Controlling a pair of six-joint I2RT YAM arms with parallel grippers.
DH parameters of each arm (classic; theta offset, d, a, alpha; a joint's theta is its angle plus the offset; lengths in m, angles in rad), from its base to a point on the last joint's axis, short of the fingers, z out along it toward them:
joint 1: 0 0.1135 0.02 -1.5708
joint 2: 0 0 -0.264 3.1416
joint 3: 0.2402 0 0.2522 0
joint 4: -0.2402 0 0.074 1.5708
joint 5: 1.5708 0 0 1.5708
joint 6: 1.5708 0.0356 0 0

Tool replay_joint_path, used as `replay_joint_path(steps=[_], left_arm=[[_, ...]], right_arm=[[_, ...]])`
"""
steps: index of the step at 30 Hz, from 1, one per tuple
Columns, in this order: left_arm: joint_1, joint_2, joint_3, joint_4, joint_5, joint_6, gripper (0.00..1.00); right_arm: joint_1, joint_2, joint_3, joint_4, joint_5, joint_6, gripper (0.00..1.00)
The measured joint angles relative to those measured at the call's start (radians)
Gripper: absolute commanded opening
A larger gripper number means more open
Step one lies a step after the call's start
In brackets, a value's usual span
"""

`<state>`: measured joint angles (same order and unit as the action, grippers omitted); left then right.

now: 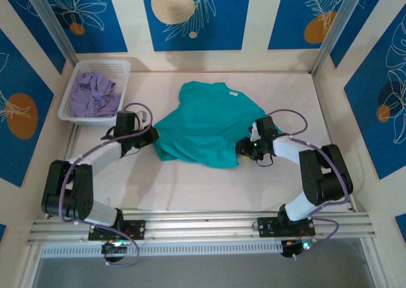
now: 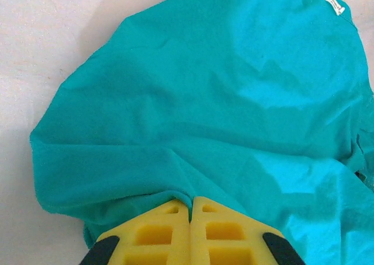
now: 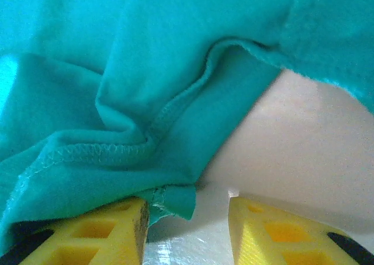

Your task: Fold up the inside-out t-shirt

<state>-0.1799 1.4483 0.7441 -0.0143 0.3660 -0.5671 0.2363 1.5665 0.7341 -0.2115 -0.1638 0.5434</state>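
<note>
The t-shirt (image 1: 203,126) lay rumpled mid-tabletop (image 1: 190,186), with no clean fold showing. The left end effector (image 2: 190,209) was pinched shut on its left edge, and the right end effector (image 3: 187,209) gaped at the hem. Nearly all the folding looked left to do.

Black-and-white arms (image 1: 66,189), purple cables (image 1: 95,150), yellow claws (image 2: 190,204)

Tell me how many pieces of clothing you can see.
2: the teal t-shirt mid-table, a lavender garment in the white basket at far left. More could lie hidden under it.
</note>
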Motion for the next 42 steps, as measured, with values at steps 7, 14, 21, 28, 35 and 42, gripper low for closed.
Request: replay_joint_path(steps=[7, 14, 21, 28, 35, 42], left_arm=[[0.0, 0.0, -0.003, 0.0, 0.0, 0.001, 0.0], [0.0, 0.0, -0.003, 0.0, 0.0, 0.001, 0.0], [0.0, 0.0, -0.003, 0.0, 0.0, 0.001, 0.0], [0.0, -0.027, -0.003, -0.016, 0.0, -0.001, 0.0], [0.001, -0.226, 0.007, -0.058, -0.013, -0.056, 0.0], [0.005, -0.344, 0.127, -0.072, -0.115, -0.098, 0.0]], right_arm=[[0.035, 0.061, 0.061, -0.02, 0.003, -0.039, 0.35], [0.052, 0.074, 0.097, -0.043, 0.017, -0.08, 0.17], [0.058, 0.036, 0.096, -0.089, 0.072, -0.099, 0.03], [0.061, -0.219, 0.028, -0.203, 0.14, -0.08, 0.02], [0.057, -0.468, 0.094, -0.377, 0.19, -0.082, 0.03], [-0.051, -0.496, 0.274, -0.383, 0.172, -0.107, 0.05]])
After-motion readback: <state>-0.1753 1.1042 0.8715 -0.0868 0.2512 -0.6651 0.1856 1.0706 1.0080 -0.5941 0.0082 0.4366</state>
